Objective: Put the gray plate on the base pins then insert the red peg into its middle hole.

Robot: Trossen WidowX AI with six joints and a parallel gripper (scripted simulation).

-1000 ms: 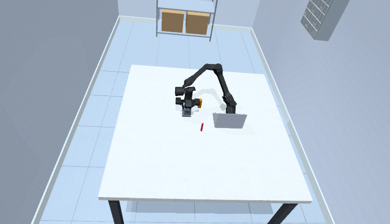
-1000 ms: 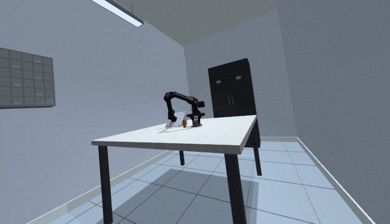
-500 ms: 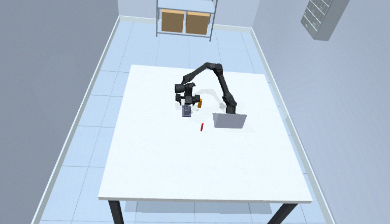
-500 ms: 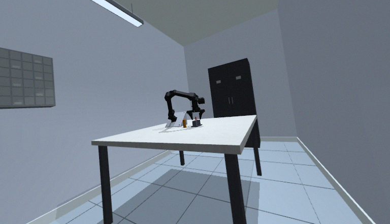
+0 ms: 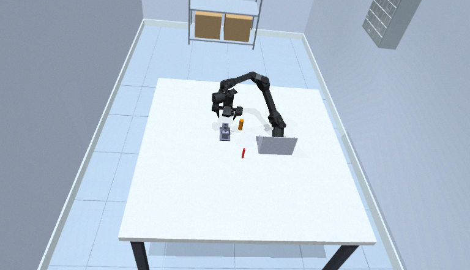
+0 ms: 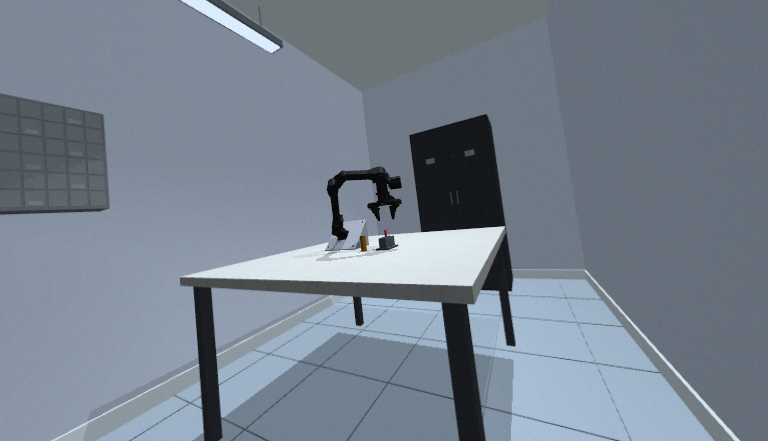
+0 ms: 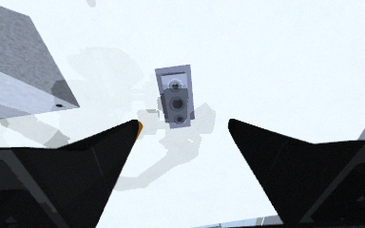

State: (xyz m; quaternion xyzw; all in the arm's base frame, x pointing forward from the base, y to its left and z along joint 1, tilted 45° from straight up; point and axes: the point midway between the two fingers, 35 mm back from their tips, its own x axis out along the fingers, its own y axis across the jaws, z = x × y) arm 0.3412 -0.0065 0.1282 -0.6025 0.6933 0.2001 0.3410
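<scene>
- Hanging above the gray plate (image 5: 225, 131), the gripper (image 5: 227, 110) in the top view has its fingers spread wide with nothing between them. The plate sits on the base (image 5: 224, 136), nearer the table's (image 5: 194, 198) far edge than its near one. The red peg (image 5: 243, 152) lies apart from the plate, toward the near edge; an orange cylinder (image 5: 240, 123) stands just beside the plate.
- From the exterior view, the gripper (image 6: 385, 208) hovers well above the base (image 6: 387, 242), with the peg (image 6: 385, 232) showing red behind it.
- Through the wrist camera, both dark fingers stand far apart, the plate (image 7: 176, 102) on the base (image 7: 174, 76) below them.
</scene>
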